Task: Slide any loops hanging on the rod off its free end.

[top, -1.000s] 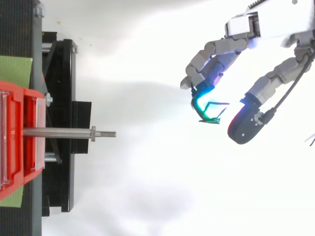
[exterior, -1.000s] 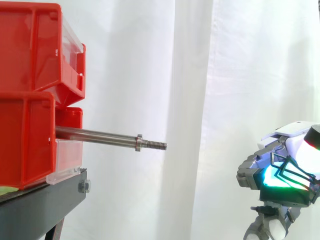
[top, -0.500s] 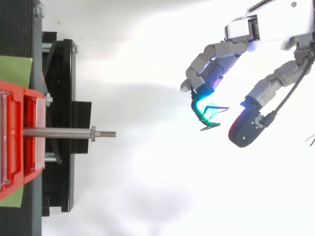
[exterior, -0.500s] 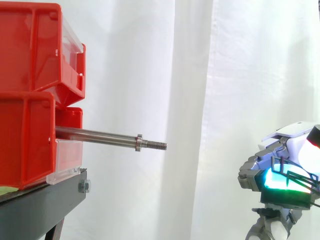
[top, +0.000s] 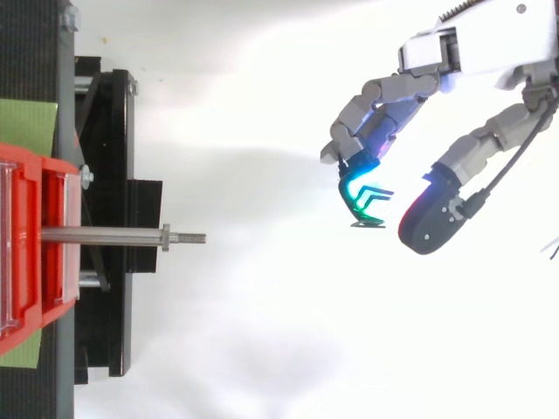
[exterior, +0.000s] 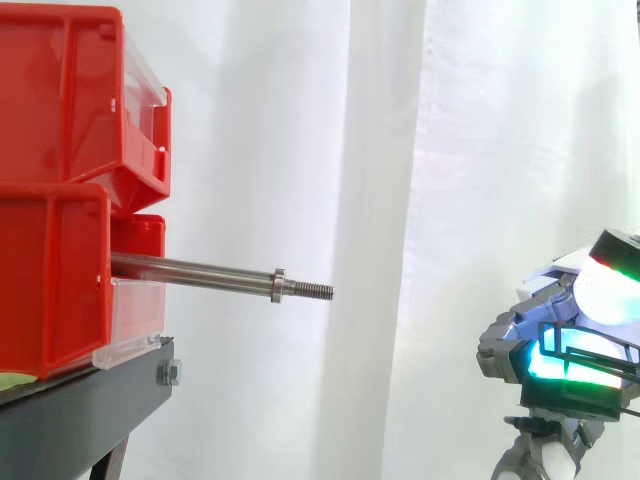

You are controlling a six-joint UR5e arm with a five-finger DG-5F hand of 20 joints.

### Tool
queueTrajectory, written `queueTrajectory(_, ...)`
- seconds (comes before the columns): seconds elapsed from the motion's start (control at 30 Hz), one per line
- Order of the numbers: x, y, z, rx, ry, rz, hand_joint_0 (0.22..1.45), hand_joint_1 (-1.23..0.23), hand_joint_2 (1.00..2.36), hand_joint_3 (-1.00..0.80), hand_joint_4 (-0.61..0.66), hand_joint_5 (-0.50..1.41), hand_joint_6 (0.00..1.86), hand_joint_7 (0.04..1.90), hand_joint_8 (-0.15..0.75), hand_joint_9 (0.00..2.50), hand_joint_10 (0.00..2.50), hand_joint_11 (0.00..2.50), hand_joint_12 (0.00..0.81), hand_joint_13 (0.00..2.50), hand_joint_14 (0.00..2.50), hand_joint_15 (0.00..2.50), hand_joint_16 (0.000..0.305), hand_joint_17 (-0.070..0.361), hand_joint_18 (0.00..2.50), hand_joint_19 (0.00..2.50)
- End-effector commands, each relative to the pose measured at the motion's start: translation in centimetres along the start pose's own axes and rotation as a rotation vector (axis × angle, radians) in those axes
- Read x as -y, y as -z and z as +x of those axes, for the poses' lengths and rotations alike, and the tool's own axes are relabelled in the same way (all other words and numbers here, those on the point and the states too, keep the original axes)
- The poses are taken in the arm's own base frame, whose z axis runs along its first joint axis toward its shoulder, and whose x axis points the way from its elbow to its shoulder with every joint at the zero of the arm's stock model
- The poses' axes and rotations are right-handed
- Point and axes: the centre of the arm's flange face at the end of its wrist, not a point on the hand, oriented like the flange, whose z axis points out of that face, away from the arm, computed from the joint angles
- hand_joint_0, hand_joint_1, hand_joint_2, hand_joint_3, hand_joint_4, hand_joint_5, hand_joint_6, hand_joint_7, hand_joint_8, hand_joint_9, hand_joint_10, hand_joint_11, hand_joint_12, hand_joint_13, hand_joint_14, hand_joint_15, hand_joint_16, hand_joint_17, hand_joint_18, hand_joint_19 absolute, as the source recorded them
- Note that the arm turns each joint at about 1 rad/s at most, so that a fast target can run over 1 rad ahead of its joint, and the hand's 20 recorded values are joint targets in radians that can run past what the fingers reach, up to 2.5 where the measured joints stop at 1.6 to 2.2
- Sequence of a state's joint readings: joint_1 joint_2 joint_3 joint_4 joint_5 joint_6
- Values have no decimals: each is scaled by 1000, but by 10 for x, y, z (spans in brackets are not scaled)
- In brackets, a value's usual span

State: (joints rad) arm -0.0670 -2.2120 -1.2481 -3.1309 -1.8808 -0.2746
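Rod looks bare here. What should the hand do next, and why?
Probably lower the hand and put the wire loop down: the rod is bare from the red bins to its threaded tip, and the loop sits at the hand, well clear of that free end.

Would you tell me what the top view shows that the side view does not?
Top view: the gap between the hand's cyan-lit fingers and red-lit thumb, a little off the rod's line. Side view: one red bin stacked upon another, and the hand lower than the rod. Both: the bare rod with its nut and threaded end, and the dark loop hooked at the hand's fingertips, well clear of it.
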Motion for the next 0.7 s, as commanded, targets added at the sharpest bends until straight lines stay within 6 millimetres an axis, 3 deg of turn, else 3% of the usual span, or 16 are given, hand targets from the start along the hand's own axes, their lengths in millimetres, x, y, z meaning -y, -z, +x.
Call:
queueTrajectory(0.0, 0, 0, 1, -1, 0, 0, 561, -622, 1000, -500, 189, -164, 754, 1318, 264, 678, 6, 172, 286, 517, 0, 0, 42, 94, 444, 19)
queueTrajectory(0.3, 0, 0, 1, -1, 1, -1, 591, -755, 1012, -366, 140, -172, 778, 1374, 261, 671, 6, 176, 282, 513, 0, 0, 41, 92, 437, 13)
queueTrajectory(0.67, 0, 0, 1, -1, -1, 0, 634, -849, 1000, -491, 143, -188, 797, 1311, 249, 650, 6, 171, 279, 502, 0, 0, 41, 92, 432, 1)
